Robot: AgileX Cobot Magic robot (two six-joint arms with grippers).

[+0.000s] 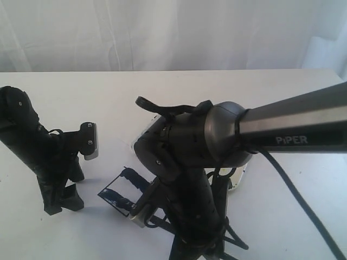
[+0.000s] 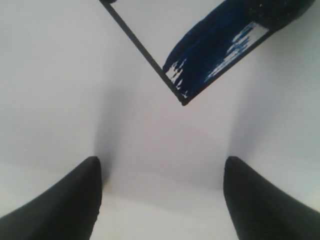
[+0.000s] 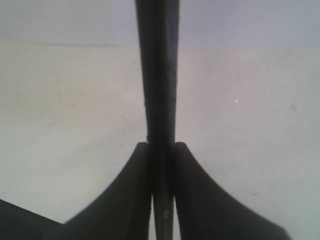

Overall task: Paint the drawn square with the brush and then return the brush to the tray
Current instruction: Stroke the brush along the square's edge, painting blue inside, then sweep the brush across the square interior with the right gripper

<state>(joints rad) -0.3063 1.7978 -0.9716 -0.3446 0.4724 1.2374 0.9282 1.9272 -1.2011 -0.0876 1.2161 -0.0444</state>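
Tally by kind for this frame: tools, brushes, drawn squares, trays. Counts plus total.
Tools: 2 (left tool open, right tool shut on the brush)
Brushes: 1
Drawn squares: 1 (drawn square, partly smeared blue)
Trays: 1 (tray, mostly hidden)
Total: 5

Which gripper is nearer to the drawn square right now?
Left. The right gripper, shut on the brush, hangs well away from the drawn square, its arm hiding part of it in the exterior view. The left gripper, open, sits just beside the square with bare paper between.
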